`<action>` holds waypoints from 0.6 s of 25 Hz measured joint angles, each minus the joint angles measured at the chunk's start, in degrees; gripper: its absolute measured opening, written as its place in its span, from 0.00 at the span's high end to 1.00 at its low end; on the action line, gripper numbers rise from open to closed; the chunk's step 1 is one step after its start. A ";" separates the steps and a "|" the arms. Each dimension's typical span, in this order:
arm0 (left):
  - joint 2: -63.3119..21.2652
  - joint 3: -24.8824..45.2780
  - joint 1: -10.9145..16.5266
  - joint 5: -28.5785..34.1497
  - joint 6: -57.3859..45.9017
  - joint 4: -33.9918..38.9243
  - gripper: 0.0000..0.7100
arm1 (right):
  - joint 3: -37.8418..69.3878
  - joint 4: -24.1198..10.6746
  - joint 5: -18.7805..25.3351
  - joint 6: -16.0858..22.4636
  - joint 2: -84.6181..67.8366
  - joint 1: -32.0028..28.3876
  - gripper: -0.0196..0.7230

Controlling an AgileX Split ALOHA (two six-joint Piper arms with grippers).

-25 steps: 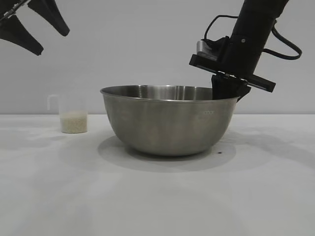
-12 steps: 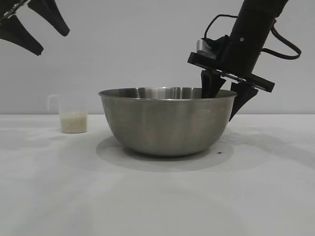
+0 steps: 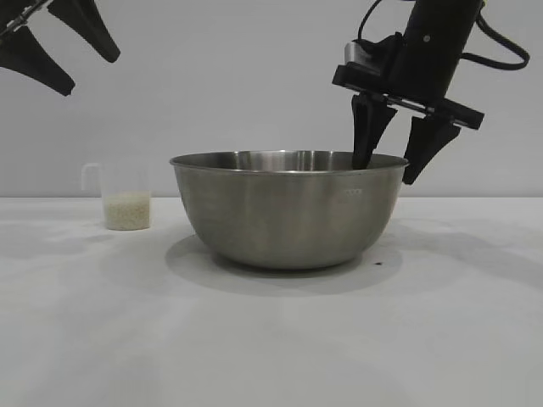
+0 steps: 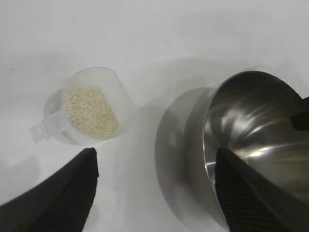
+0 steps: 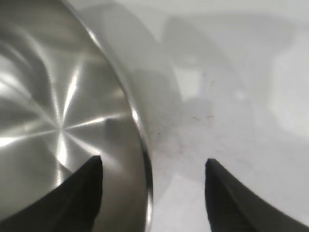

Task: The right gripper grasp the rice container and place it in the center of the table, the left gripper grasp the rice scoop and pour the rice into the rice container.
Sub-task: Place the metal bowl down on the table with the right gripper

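The rice container (image 3: 288, 212), a large steel bowl, rests flat on the white table (image 3: 271, 348), near its middle. My right gripper (image 3: 389, 170) hangs open just above the bowl's right rim, one finger inside and one outside, touching nothing. The right wrist view shows the rim (image 5: 140, 130) running between the spread fingers of the right gripper (image 5: 153, 160). The rice scoop (image 3: 125, 197), a frosted cup with rice (image 3: 127, 209) in it, stands left of the bowl. High at the upper left, my left gripper (image 3: 89, 75) is open and empty. Its wrist view looks down on the scoop (image 4: 89, 113) and the bowl (image 4: 241, 145).
A tiny dark speck (image 3: 374, 264) lies on the table by the bowl's right base. A plain grey wall stands behind. Bare table stretches in front of the bowl and between the bowl and the scoop.
My right gripper went from shut on the bowl's right rim to open, then rose a little. The bowl settled level and shifted slightly left. The left arm stayed still.
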 joint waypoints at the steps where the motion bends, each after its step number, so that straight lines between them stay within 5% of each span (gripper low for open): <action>1: 0.00 0.00 0.00 0.00 0.00 0.00 0.37 | 0.00 -0.10 0.00 0.00 -0.41 0.00 0.43; 8: 0.00 0.00 0.00 0.11 -0.12 0.00 0.37 | 0.00 -3.50 0.76 0.24 -3.00 -1.13 0.43; 15: 0.00 0.00 0.00 0.11 -0.12 0.00 0.37 | 0.00 -13.29 4.07 4.76 -5.11 -2.85 0.43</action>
